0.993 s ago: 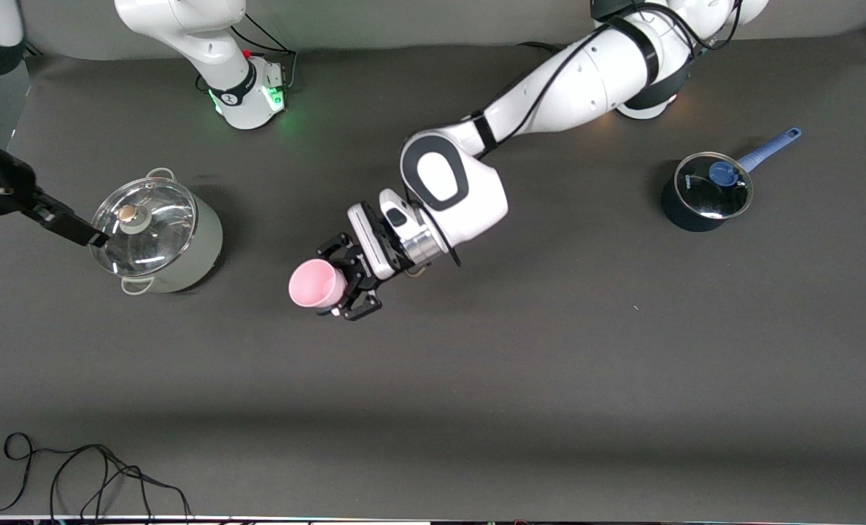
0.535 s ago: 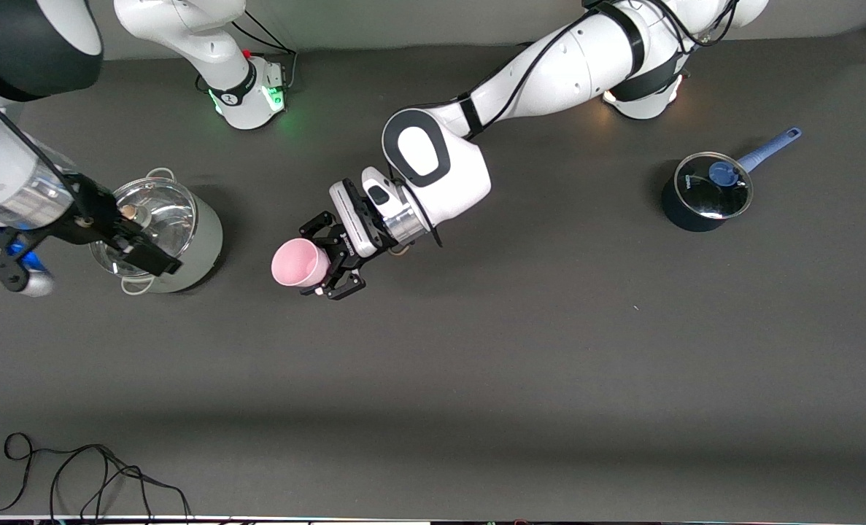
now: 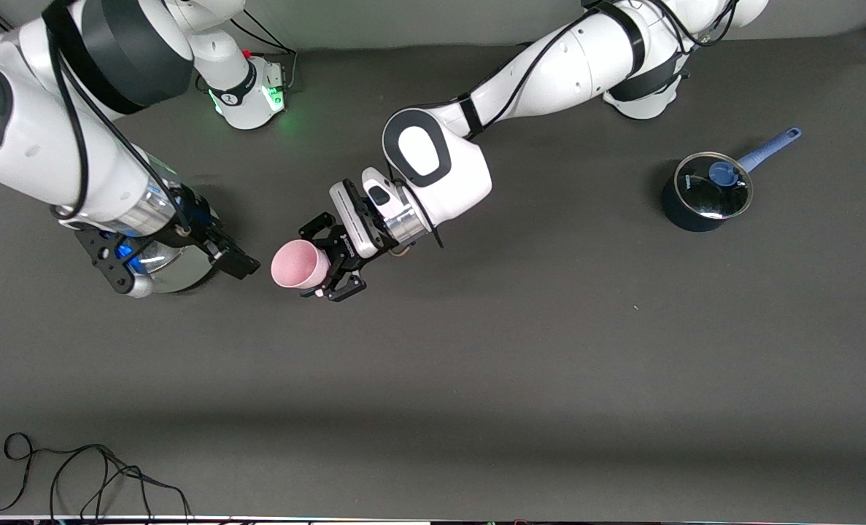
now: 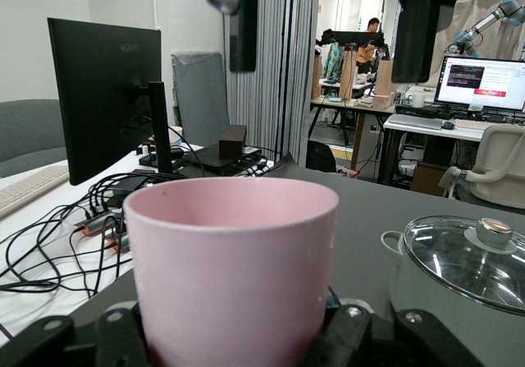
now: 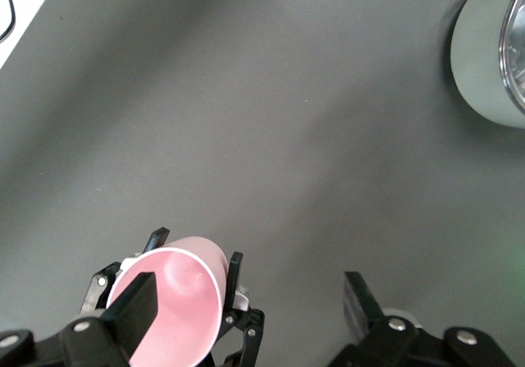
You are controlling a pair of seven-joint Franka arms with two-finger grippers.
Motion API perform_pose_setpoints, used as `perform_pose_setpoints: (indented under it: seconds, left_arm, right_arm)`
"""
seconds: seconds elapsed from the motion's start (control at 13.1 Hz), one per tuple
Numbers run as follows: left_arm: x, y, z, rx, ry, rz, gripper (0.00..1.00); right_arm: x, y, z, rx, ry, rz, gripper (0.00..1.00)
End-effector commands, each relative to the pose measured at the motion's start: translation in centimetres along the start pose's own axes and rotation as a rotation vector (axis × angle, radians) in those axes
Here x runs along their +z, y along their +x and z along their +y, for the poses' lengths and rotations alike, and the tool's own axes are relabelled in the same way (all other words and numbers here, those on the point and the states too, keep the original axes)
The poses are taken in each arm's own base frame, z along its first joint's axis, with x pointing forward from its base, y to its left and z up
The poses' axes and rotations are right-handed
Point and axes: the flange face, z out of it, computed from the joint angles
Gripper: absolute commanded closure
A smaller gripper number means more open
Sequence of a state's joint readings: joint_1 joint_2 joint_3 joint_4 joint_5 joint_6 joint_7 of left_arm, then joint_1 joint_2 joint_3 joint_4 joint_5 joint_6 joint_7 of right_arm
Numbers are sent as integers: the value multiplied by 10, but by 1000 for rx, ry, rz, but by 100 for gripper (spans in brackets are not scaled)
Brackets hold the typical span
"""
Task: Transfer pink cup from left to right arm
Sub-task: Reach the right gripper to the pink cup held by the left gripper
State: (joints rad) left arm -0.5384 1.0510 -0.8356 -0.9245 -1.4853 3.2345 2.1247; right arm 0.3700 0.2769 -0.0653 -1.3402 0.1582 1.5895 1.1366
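The pink cup hangs upright over the middle of the table, its mouth facing up. My left gripper is shut on its base end. In the left wrist view the pink cup fills the foreground between the jaws of the left gripper. My right gripper is open, over the table beside the pot and just short of the cup's rim. The right wrist view shows the right gripper with one finger in front of the pink cup and the other well off to the side.
A pale green pot with a glass lid stands mostly under the right arm, and the pot shows again in the right wrist view. A dark blue saucepan with a lid stands toward the left arm's end. A black cable lies at the near edge.
The right arm has swung in over the pot and brought its open gripper up to the cup's mouth. The left gripper moved the cup slightly toward it, then held still.
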Motion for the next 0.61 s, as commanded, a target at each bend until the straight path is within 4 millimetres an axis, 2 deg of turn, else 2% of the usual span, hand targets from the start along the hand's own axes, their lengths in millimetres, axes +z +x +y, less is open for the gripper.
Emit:
perform_pose_setpoints:
  seconds: [0.0, 0.08, 0.23, 0.53]
  left_arm:
    - [-1, 8, 3, -5, 19, 5, 100]
    - [-1, 8, 3, -5, 19, 5, 100]
    - [-1, 7, 3, -5, 19, 3, 100]
    - [-1, 8, 3, -5, 19, 5, 100]
  right_arm:
    - [-4, -12, -9, 43, 22, -27, 0]
    - [5, -13, -14, 55, 20, -42, 0]
    - [8, -13, -18, 64, 42, -74, 0]
    - [25, -23, -19, 81, 37, -88, 0]
